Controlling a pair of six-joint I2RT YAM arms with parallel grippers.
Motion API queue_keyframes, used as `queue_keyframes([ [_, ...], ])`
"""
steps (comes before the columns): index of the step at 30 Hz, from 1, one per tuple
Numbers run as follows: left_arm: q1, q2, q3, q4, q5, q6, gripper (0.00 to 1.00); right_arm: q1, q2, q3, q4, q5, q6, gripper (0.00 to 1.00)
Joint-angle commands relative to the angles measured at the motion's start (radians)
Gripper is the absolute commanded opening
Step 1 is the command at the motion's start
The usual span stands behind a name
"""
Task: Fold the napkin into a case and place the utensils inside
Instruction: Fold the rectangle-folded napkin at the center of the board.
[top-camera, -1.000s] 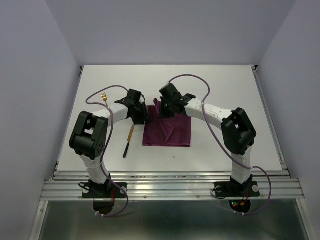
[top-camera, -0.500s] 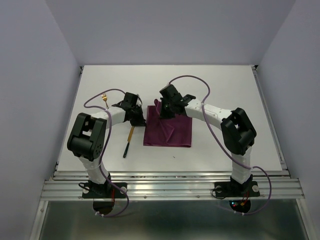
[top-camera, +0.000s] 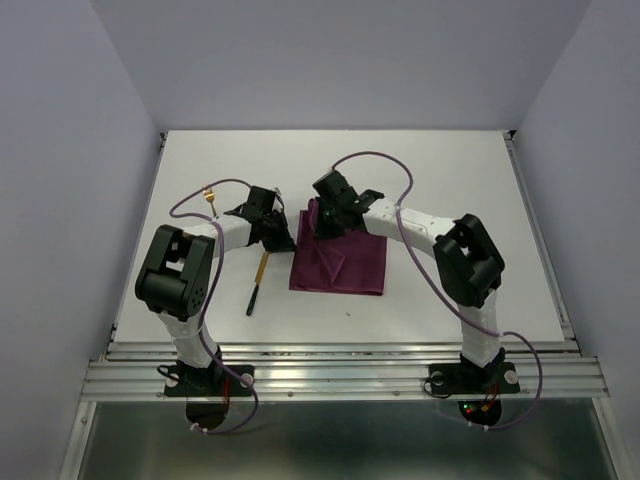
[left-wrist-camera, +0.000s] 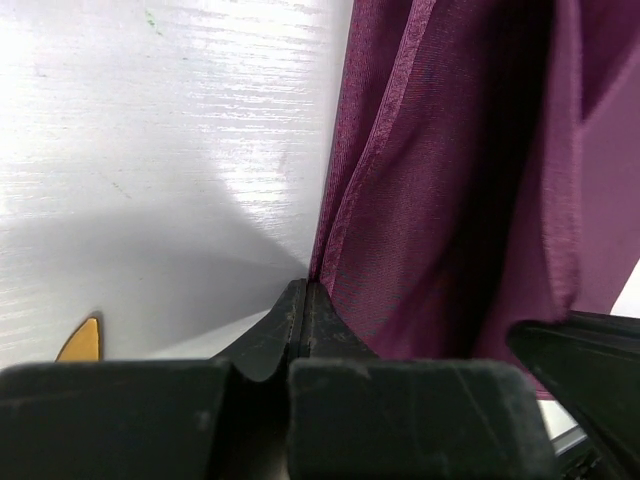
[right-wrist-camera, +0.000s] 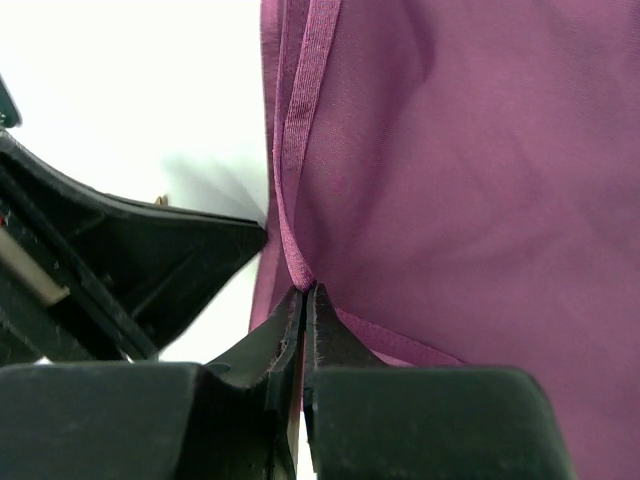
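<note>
1. White counter (top-camera: 450, 190) carries the part-folded napkin (top-camera: 340, 265) at frame centre.
2. Our left gripper (left-wrist-camera: 305, 297) pinches its left edge, and our right gripper (right-wrist-camera: 303, 298) holds up a flap of it.
3. Next, we judge, that flap must be carried across leftward.

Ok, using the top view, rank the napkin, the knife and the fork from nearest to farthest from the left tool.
1. napkin: its left edge is pinched in the left tool.
2. knife: just on the tool's near side.
3. fork: farther out, toward the far left.
</note>
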Motion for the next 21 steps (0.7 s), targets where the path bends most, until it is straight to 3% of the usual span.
queue_keyframes([
  [1, -0.003, 0.038, -0.025, -0.034, -0.018, 0.009, 0.00, 0.034, 0.037, 0.090, 0.005, -0.013, 0.003, 0.01],
  [21, -0.003, 0.037, -0.025, -0.034, -0.029, 0.010, 0.00, 0.054, 0.119, 0.155, -0.019, 0.019, 0.040, 0.01],
])
